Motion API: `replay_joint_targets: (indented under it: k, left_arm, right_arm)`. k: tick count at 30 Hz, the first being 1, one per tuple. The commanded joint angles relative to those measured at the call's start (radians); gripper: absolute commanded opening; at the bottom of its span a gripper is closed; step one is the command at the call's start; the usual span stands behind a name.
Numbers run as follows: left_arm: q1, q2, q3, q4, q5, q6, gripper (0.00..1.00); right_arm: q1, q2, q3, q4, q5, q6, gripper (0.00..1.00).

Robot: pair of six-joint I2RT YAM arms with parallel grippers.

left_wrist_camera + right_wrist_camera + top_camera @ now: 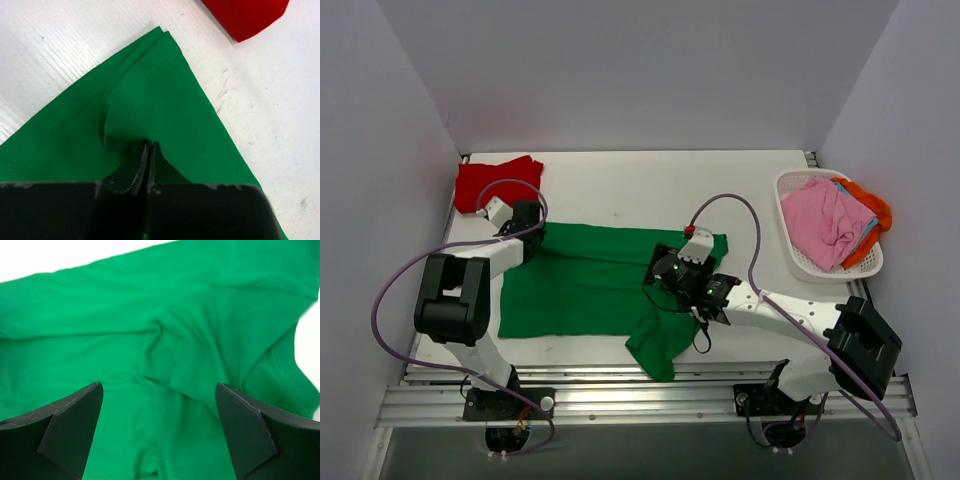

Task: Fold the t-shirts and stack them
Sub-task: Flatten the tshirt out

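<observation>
green tee pinched by left gripper; right gripper spread, seemingly hovering.

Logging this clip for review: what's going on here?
The left claw is shut on a pinch of the green tee near its corner. The right claw hangs open over the tee's other side. A red tee lies at back left; other tees sit in the basket.

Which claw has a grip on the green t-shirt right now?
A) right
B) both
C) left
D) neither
C: the left claw is shut on a pinched-up fold of the green t-shirt near its corner, while the right claw stands wide open over the cloth.
</observation>
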Motion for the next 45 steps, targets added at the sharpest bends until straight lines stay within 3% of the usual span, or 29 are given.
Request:
replay_joint_targets:
  k: [1, 20, 45]
  left_arm:
    - [-0.004, -0.016, -0.007, 0.049, -0.002, 0.010, 0.02]
    - [-0.001, -0.019, -0.013, 0.057, 0.015, 0.016, 0.02]
    - [0.001, -0.019, -0.017, 0.065, 0.020, 0.018, 0.02]
  right_arm:
    - [0.028, -0.008, 0.051, -0.032, 0.110, -0.002, 0.91]
    - [0.059, 0.051, -0.046, 0.120, -0.016, 0.110, 0.89]
    - [0.042, 0.052, -0.093, -0.038, 0.081, 0.208, 0.89]
